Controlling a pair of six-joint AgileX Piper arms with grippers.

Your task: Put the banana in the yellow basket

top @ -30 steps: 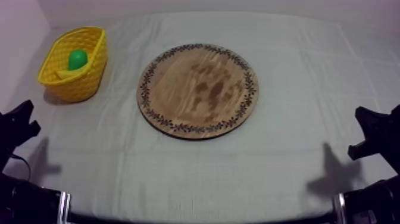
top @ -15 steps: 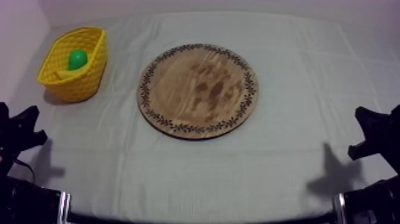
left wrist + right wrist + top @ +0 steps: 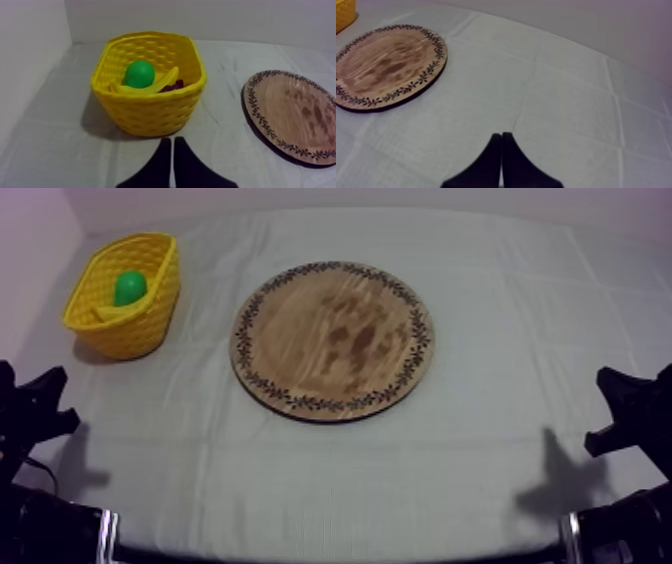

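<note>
The banana (image 3: 152, 86) lies inside the yellow basket (image 3: 150, 112), curved beside a green pear (image 3: 139, 74) and a dark purple fruit (image 3: 172, 87). In the top view the basket (image 3: 135, 323) stands at the far left with the pear (image 3: 130, 287) and banana (image 3: 104, 312) in it. The round wooden board (image 3: 333, 339) sits bare at the table's middle. My left gripper (image 3: 172, 143) is shut on nothing, a short way in front of the basket, low at the left (image 3: 35, 403). My right gripper (image 3: 501, 136) is shut on nothing over bare cloth, low at the right (image 3: 625, 413).
The board (image 3: 295, 112) lies to the right of the basket. A pale wall runs along the table's left and far sides. Open cloth stretches between the board (image 3: 383, 65) and the right gripper.
The left gripper dropped a little lower away from the left edge between one second ago and half a second ago, then stayed still. Nothing else moved.
</note>
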